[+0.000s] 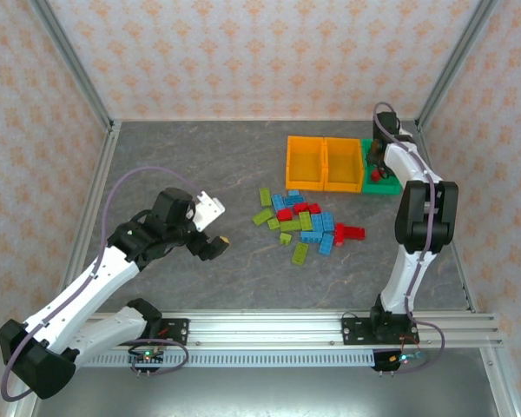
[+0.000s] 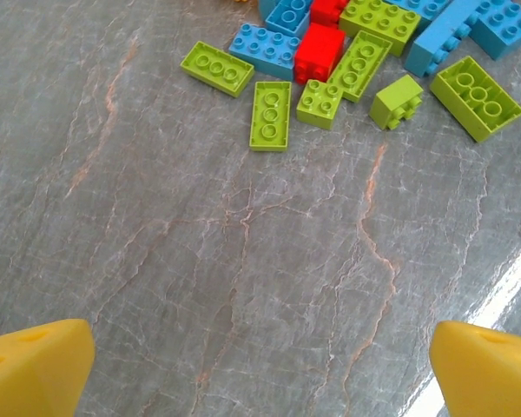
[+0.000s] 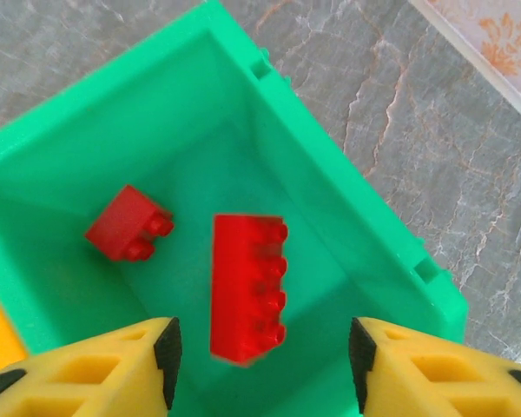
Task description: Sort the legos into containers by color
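The right arm's jaws stand apart above the green plastic bin (image 3: 330,217), with a long red studded brick (image 3: 247,287) between them touching neither. The brick is blurred, so I cannot tell whether it rests on the bin floor. A smaller red brick (image 3: 126,224) lies in the bin beside it. In the top view the right arm (image 1: 417,204) hides most of that bin, which sits beside two orange plastic bins (image 1: 306,162). The left arm's jaws gape wide over bare grey table (image 2: 243,278), near the loose pile of lime, blue and red bricks (image 1: 306,221), some of them cut off at the left wrist view's top edge.

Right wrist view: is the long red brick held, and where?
Nothing held: right gripper open, long red brick untouched between its jaws, over green bin.
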`<state>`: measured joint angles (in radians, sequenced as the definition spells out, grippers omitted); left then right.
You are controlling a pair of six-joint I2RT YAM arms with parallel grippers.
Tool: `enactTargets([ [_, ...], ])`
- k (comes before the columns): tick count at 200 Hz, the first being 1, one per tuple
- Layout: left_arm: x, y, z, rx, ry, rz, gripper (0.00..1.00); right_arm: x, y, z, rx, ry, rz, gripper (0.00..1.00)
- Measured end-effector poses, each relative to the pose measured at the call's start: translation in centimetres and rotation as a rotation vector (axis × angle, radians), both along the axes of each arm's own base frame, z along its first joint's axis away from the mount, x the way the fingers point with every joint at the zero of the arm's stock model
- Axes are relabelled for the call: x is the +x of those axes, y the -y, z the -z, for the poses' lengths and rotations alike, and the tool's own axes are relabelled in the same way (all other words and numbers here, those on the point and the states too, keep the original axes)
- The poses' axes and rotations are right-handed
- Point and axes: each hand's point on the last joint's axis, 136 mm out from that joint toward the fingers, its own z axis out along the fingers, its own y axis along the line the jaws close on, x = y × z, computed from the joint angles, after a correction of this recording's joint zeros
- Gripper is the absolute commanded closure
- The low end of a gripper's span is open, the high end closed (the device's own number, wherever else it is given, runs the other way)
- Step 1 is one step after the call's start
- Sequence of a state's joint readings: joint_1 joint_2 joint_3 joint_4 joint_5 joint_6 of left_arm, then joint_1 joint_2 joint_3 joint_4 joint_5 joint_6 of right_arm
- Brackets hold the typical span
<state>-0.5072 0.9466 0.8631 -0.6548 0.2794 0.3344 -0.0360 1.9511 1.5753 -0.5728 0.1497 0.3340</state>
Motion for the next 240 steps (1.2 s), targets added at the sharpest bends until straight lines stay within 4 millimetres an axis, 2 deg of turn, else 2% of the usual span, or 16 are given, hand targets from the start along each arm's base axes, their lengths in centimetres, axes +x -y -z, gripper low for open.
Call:
enactTargets([
  [10, 0.3, -0.1, 0.1, -0.009, -0.015, -0.029, 0.00, -0.3, -0.1, -1.0, 0.007, 0.014, 0.004, 0.43],
  [28, 1.5, -0.5, 0.2, -0.041, -0.055, -0.134, 0.01, -1.4, -0.8, -4.2, 0.051, 0.076, -0.005, 0.43],
  [51, 4.1, -1.2, -1.2, -0.102, -0.097, -0.354, 0.14, -5.0, -3.6, -8.2, 0.169, 0.175, -0.073, 0.38],
  [65, 5.9, -1.2, -2.6, -0.173, -0.113, -0.497, 0.21, -7.9, -7.0, -10.2, 0.242, 0.225, -0.160, 0.35],
  [86, 8.0, -0.5, -3.2, -0.300, -0.171, -0.672, 0.23, -12.5, -14.8, -11.9, 0.345, 0.249, -0.384, 0.32],
  [94, 8.9, 0.2, -2.5, -0.338, -0.207, -0.726, 0.24, -14.4, -18.2, -12.1, 0.390, 0.236, -0.484, 0.31],
  [107, 10.3, 1.6, -1.0, -0.367, -0.263, -0.788, 0.28, -17.0, -21.9, -11.9, 0.444, 0.201, -0.594, 0.31],
  [132, 13.7, 4.4, 3.0, -0.354, -0.356, -0.887, 0.36, -20.6, -25.5, -10.0, 0.494, 0.099, -0.681, 0.29],
  [153, 17.2, 6.5, 6.4, -0.335, -0.405, -0.950, 0.38, -22.5, -26.9, -9.3, 0.499, 0.051, -0.711, 0.29],
  [176, 20.2, 8.3, 10.3, -0.314, -0.444, -0.991, 0.39, -23.4, -26.4, -9.5, 0.493, 0.054, -0.689, 0.28],
  [210, 22.2, 9.5, 14.3, -0.273, -0.484, -1.020, 0.39, -24.6, -24.3, -9.2, 0.470, 0.083, -0.630, 0.26],
  [240, 23.1, 10.8, 15.7, -0.259, -0.519, -1.002, 0.45, -25.3, -22.8, -9.5, 0.440, 0.106, -0.600, 0.25],
])
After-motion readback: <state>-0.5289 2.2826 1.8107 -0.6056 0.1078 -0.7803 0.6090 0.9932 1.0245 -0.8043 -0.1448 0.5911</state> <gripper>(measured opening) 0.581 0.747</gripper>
